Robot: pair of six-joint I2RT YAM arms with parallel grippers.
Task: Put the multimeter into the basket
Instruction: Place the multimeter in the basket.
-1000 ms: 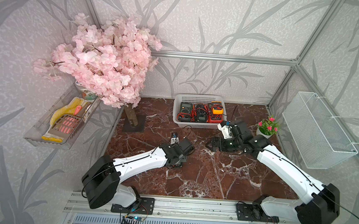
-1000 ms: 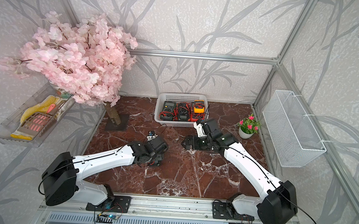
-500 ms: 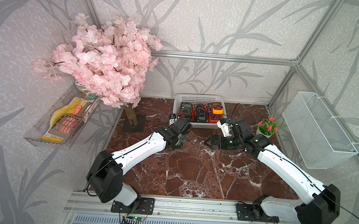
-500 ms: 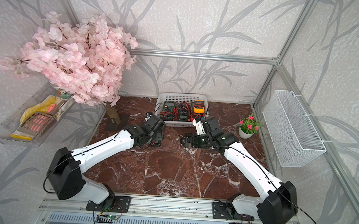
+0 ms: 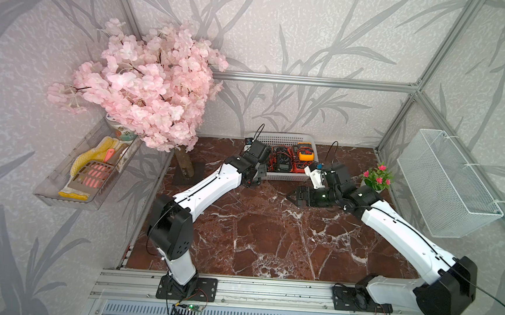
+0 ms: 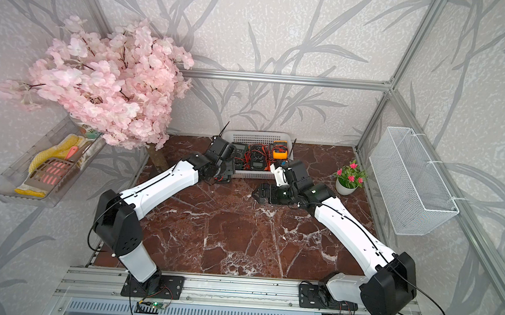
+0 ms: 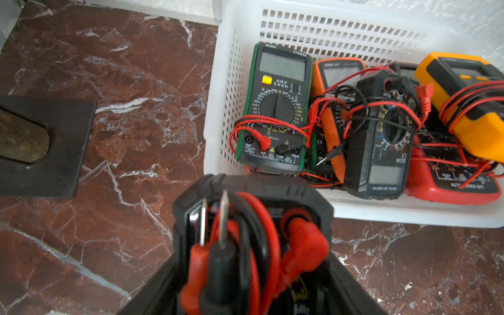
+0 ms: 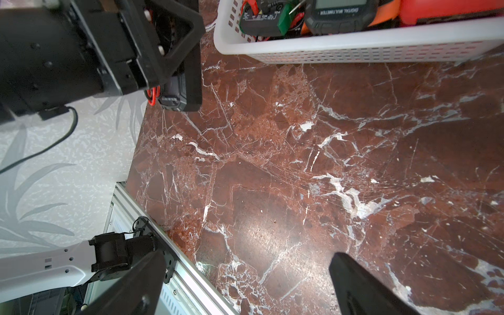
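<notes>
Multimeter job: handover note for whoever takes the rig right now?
Left pincer: shut on the black multimeter wrapped in red and black leads, held by the near left corner of the white perforated plastic basket, outside its rim.
Right pincer: open, empty, over the red marble table in front of the basket.
Done: multimeter grasped and at the basket; several other multimeters lie inside.
Left: carry it over the rim, lower, release.

Robot lab cell: aluminium frame (image 5: pixel 311 81), wallpapered panels (image 5: pixel 314 32), two arms (image 5: pixel 209 188) bolted to rail (image 5: pixel 266 290).
</notes>
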